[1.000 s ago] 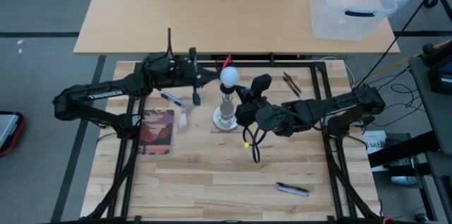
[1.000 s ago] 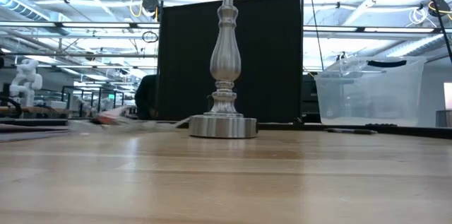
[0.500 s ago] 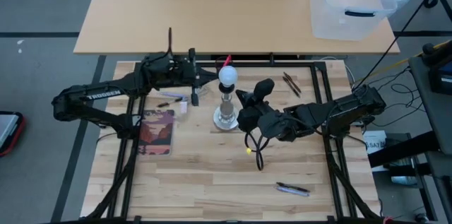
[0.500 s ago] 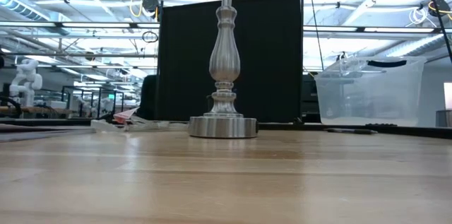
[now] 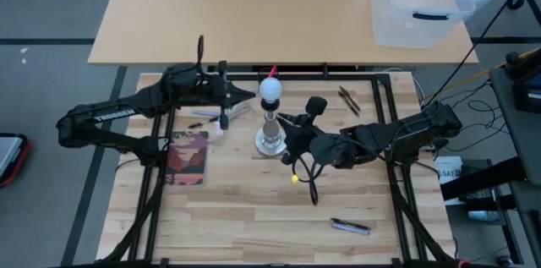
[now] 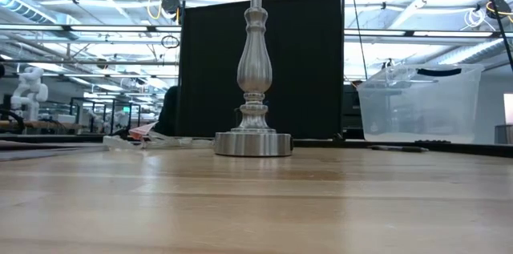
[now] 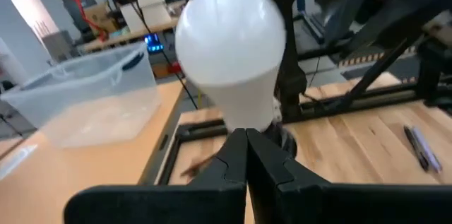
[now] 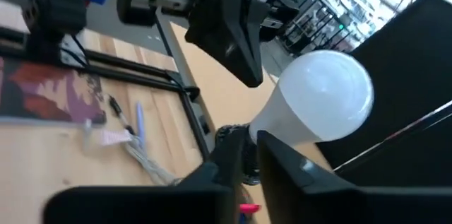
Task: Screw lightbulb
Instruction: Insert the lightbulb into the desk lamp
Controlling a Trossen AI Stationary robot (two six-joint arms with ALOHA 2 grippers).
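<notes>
The frosted white lightbulb point(image 5: 270, 89) point(image 7: 229, 40) stands upright in the top of the silvery socket stand point(image 5: 269, 137), whose disc foot point(image 6: 253, 143) rests on the wooden table. My left gripper point(image 5: 251, 92) point(image 7: 246, 139) is shut and level, just left of the bulb with its tip below the globe. I cannot tell whether it touches the bulb. My right gripper point(image 5: 286, 121) point(image 8: 251, 157) comes from the right at the bulb's neck, its fingers nearly closed. My right gripper has its two fingers just short of the bulb's narrow neck point(image 8: 267, 131) and the dark socket top point(image 8: 234, 139). It comes about level from the table's right side, across the upright bulb. The fingers do not grip the bulb. The bulb stays seated in the stand.
A book point(image 5: 188, 156) and a clear wrapper point(image 5: 221, 124) lie left of the stand. A dark cable with a yellow bit point(image 5: 296, 177) hangs below my right gripper. Pens lie at the near right point(image 5: 349, 226) and far right point(image 5: 348, 99). A clear bin point(image 5: 418, 6) stands on the far table.
My left gripper has drawn back a little toward the table's left edge, away from the bulb, and stays shut. My right gripper has rolled about its own axis at the bulb's neck while keeping its place. The stand's foot has not moved.
</notes>
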